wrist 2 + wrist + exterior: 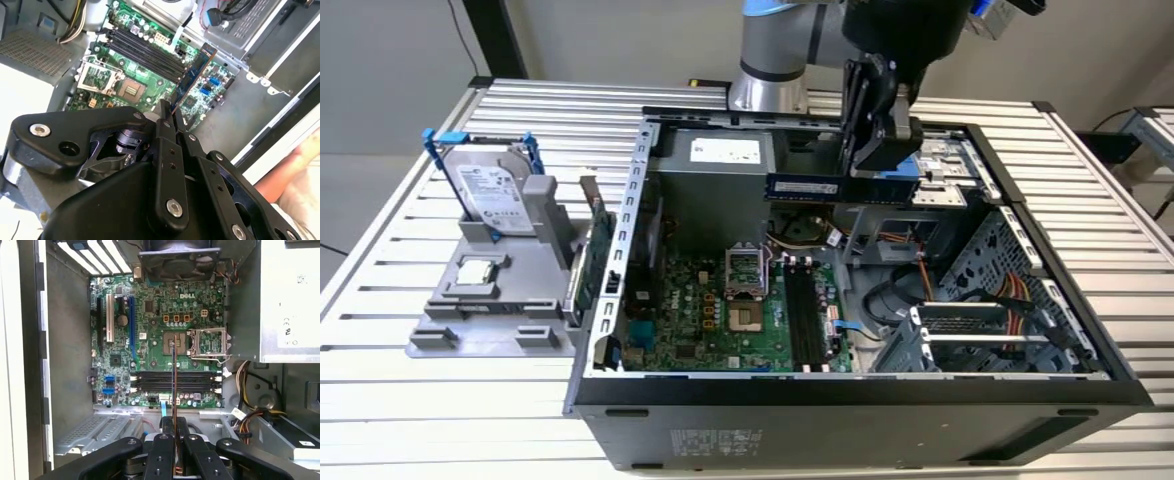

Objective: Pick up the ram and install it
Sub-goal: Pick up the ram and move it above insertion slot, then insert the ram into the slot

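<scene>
My gripper (pixel 881 165) is shut on the ram (pixel 834 188), a long dark-blue stick held level above the open computer case (pixel 607 300), up near its back wall. In the second wrist view the ram (pixel 196 74) juts out from between the gripper's (pixel 167 109) black fingers over the green motherboard (pixel 145 85). Seen edge-on in the first wrist view, the ram (pixel 173 375) runs as a thin line from the gripper (pixel 173 426) across the black memory slots (pixel 175 383). Those slots (pixel 803 318) lie well below the stick, on the motherboard.
A grey stand (pixel 480 320) on the exterior view's left holds a silver hard drive (pixel 491 195); a green card (pixel 587 272) stands beside the case wall. Inside the case are the power supply (pixel 720 152), a fan (pixel 177 260), cables (pixel 1014 295) and drive cages. A person's arm (pixel 292 175) is beside the case.
</scene>
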Available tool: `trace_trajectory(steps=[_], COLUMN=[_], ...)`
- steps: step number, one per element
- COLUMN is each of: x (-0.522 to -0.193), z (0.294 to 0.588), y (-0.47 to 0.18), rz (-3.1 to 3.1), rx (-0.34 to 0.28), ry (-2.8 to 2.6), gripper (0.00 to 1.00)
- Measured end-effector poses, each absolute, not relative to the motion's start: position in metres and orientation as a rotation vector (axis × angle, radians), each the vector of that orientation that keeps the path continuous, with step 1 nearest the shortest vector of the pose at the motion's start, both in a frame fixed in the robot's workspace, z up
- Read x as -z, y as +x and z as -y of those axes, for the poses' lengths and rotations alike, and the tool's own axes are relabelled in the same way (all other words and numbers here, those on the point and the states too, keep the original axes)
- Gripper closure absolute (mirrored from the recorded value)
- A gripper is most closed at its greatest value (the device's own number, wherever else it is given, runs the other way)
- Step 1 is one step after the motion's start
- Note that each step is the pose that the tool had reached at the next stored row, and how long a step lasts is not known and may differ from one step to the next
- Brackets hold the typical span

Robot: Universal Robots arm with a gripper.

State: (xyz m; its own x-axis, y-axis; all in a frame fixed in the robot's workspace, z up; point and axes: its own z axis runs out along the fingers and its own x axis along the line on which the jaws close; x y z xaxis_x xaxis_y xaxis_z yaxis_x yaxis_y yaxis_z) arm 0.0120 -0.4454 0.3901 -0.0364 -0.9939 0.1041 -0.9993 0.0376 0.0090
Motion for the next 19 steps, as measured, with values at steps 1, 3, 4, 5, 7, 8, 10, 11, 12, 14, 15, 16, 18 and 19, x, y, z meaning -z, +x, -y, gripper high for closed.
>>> trace_trajectory(steps=[1,3,4,5,7,8,10,11,12,14,15,16,18,19], x=[-0.3901,-0.3901,-0.3901,-0.3901,-0.3901,-0.3901,-0.3901,-0.3901,-0.3901,-0.3901,-0.3901,-0.3901,-0.3901,-0.3901], z=[0.4454,0.4453,0.4454,0.4454,0.4454,0.4454,0.4454,0.4454,0.4455,0.4454,0.4454,0.4454,0.4454,0.4454], y=[0.0133,0.0151,0.0158,0.0164,0.0165,0.0165,0.0166,0.0166,0.0166,0.0166,0.0166,0.0166,0.0166,0.0166], rz=[2.202,2.203,2.203,2.203,2.203,2.203,2.203,2.203,2.204,2.205,2.205,2.206,2.206,2.206], rx=[-0.101,-0.101,-0.101,-0.101,-0.101,-0.101,-0.101,-0.101,-0.100,-0.098,-0.096,-0.096,-0.095,-0.095], ry=[2.122,2.122,2.122,2.122,2.121,2.121,2.121,2.121,2.122,2.123,2.123,2.124,2.124,2.124], gripper=[1.00,1.00,1.00,1.00,1.00,1.00,1.00,1.00,1.00,1.00,1.00,1.00,1.00,1.00])
